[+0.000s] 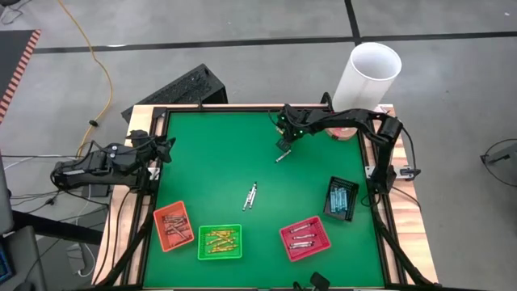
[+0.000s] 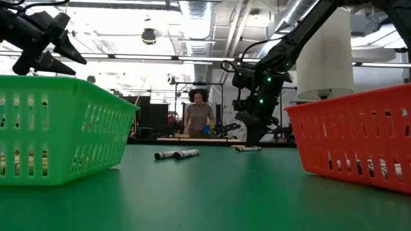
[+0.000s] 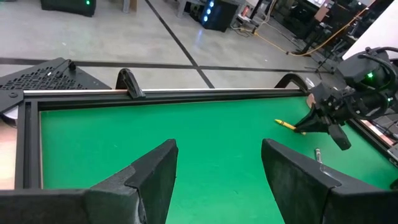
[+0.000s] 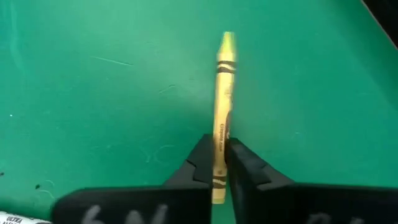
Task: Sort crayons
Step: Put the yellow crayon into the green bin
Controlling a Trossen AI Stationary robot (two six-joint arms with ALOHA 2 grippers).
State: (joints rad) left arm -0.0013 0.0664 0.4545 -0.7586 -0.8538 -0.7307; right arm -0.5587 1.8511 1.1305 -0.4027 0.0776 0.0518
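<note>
Green felt tabletop [image 1: 210, 162], wood-framed. Item: thin yellow wax crayon [image 4: 222, 106], lying toward the far edge, clamped between right gripper [image 4: 217, 163] fingers. Step: pick-up. Next, judged: lift, carry to green slotted plastic tray [image 1: 220, 242]. Left gripper [image 3: 219, 177]: jaws apart, idle at left edge.

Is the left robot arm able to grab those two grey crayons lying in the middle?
Probably yes. The left gripper is open, and only bare green mat lies between it and the two silvery grey crayons, which lie apart from the trays.
</note>
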